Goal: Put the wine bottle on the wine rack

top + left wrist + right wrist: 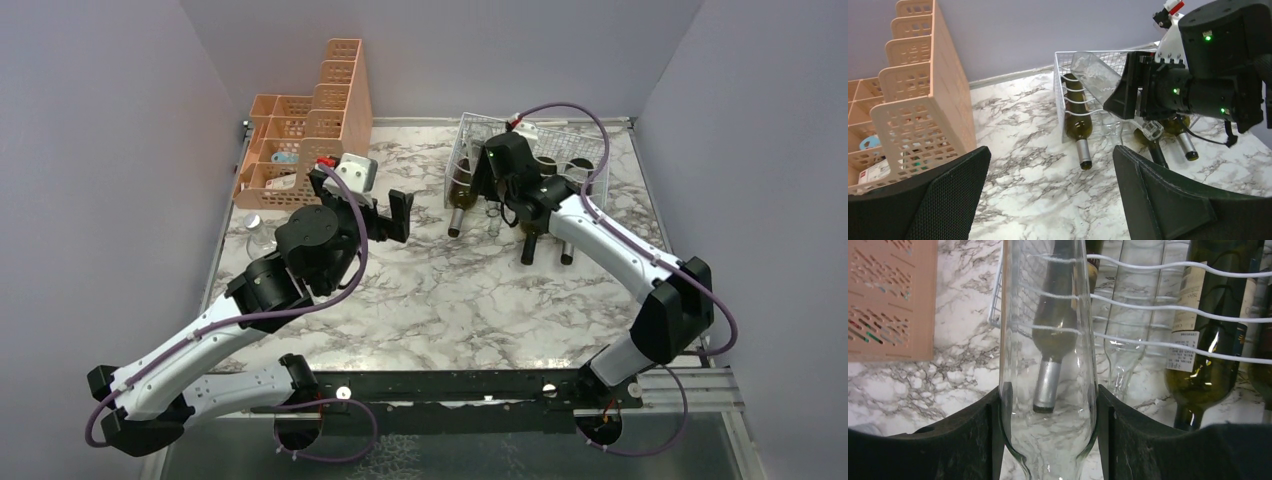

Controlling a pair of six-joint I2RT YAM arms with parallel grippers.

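Clear bottle gripped, over the rack.
We see the left gripper (1053, 195) spread wide, holding nothing, above the white marble-patterned table (450, 300). Farther back, the right gripper (1048, 430) clamps 1 clear glass wine bottle (1068, 390), tilted over the silvery-white wire wine rack (580, 145).

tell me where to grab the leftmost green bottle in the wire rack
Grip the silver-capped neck of the green bottle: it juts past the wine rack's near edge, while wires cross the body. Come from the near side, open left tool straddling it.
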